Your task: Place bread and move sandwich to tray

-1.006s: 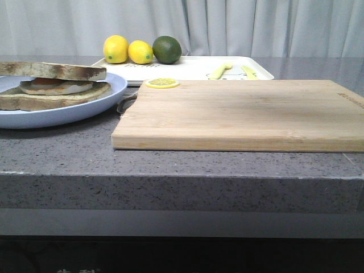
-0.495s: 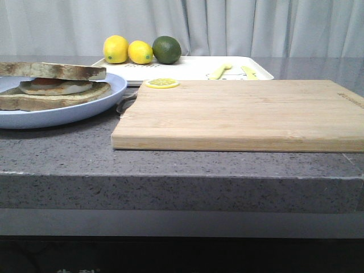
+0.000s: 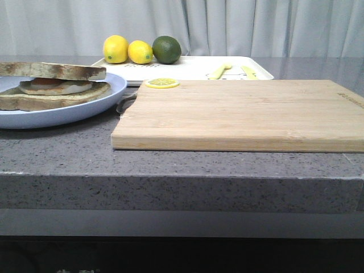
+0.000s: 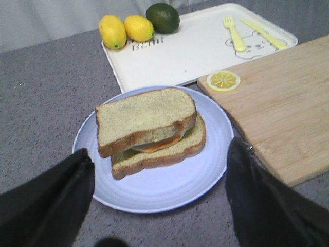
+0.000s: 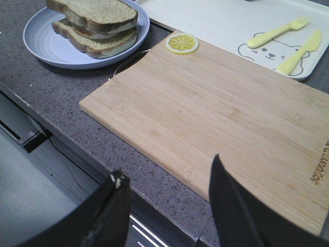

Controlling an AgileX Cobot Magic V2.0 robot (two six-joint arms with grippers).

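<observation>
Bread caps the sandwich on its plate; only wrist views show both jaws spread.

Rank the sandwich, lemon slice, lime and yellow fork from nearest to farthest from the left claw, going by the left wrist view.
1. sandwich, on the blue plate straight ahead of the left claw.
2. lemon slice, on the cutting board's corner.
3. yellow fork, on the tray.
4. lime, at the tray's far edge; close to the lemons.
</observation>
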